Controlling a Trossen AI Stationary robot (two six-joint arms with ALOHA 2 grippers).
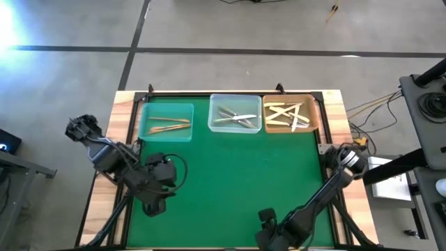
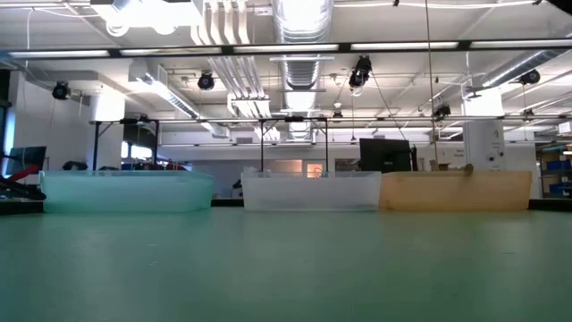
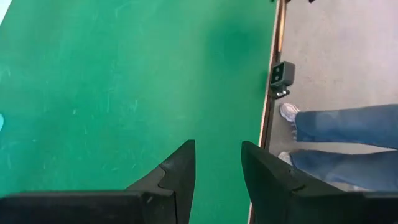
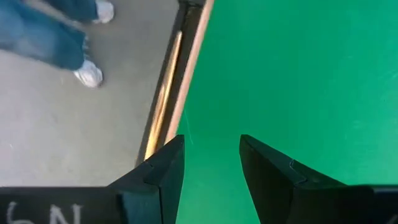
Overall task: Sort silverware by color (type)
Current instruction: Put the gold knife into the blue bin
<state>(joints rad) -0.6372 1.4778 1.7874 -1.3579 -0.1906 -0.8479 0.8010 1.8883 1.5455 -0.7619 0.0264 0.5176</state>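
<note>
Silverware (image 1: 235,118) lies sorted across three trays (image 1: 167,120) at the table's (image 1: 230,181) far edge; left claw (image 3: 217,180) and right claw (image 4: 211,177), both parted and empty, should apparently just withdraw.

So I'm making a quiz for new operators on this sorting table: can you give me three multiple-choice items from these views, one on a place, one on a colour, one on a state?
1. Where do the three trays stand?
A. along the far edge of the green mat
B. at the mat's centre
C. on the floor

2. What colour is the silverware in the right-hand tray?
A. silver-grey
B. cream-yellow
C. golden-bronze

3. What does the left pincer hold?
A. a fork
B. a tray
C. nothing

Answers: 1 A, the high view shows them in a row at the far edge. 2 B, pale cream-yellow pieces lie there. 3 C, its wrist view shows only green mat between the fingers.
</note>
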